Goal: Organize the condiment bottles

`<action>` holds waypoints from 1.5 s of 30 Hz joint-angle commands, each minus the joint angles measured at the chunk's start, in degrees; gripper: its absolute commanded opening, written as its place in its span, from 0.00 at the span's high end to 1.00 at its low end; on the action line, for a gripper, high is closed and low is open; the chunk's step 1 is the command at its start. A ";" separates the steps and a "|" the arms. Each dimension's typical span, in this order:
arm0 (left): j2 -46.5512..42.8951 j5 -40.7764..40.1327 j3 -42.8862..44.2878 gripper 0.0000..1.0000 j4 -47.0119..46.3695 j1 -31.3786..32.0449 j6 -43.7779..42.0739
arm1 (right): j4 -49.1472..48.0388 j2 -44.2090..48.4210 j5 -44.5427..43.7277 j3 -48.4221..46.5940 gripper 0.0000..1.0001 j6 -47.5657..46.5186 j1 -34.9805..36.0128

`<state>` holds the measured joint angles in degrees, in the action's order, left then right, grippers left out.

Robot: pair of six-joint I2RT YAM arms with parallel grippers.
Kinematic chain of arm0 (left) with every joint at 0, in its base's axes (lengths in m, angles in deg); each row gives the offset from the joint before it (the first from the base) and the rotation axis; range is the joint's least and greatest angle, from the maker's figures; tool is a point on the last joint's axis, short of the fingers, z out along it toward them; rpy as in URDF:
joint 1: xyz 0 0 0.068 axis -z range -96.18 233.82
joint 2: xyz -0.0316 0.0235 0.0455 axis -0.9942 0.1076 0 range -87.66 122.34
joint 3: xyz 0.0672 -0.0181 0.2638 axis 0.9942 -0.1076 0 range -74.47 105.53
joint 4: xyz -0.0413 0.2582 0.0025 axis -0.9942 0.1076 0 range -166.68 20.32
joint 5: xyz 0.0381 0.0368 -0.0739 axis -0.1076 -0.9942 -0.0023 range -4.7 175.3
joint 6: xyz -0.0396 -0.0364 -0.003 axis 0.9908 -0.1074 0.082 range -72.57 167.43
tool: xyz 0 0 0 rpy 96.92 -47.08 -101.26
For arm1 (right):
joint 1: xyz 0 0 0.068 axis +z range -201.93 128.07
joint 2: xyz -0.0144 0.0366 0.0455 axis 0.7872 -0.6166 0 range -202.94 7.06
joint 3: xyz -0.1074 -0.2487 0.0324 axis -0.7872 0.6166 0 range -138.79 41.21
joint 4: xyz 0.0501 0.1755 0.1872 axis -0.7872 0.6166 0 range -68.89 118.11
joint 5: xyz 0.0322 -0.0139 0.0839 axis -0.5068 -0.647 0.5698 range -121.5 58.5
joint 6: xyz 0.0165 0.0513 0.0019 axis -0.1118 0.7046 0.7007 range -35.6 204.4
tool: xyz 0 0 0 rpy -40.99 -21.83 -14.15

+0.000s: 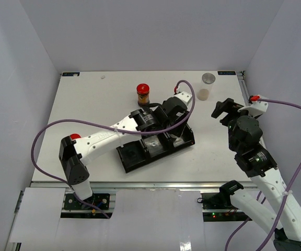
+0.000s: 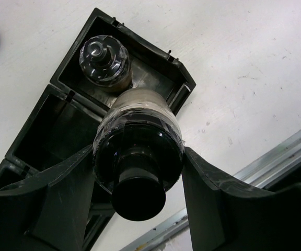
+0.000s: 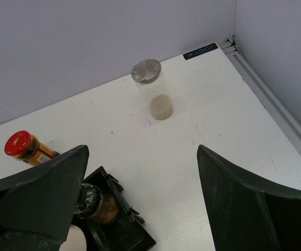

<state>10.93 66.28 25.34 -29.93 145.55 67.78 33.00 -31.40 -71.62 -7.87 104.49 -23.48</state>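
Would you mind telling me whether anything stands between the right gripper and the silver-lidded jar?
Nothing visible does. The right gripper stands open, facing the silver-lidded jar across bare table; the red-lidded jar and the tray lie off to the left.

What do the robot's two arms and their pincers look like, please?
Both the left arm and right arm have white links and black joint housings, each trailed by a looping purple cable and marked with a small red spot. The left pincer and right pincer have broad, matte black, wedge-shaped fingers.
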 commanded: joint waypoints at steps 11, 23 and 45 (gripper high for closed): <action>9.07 -1.03 4.57 1.00 -7.49 0.24 -0.26 | -0.81 9.24 -8.41 -3.95 0.10 -0.68 -0.35; 15.21 -3.00 7.42 1.00 -7.46 0.24 0.03 | -1.68 11.29 -7.33 -2.53 0.10 -2.85 -0.32; 19.52 -6.73 8.57 0.32 -5.77 -0.03 1.55 | -3.45 12.26 -7.16 -1.45 0.10 -4.61 -0.32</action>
<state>32.89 61.48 30.83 -35.22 145.54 68.54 32.97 -19.38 -77.83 -9.25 100.69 -23.70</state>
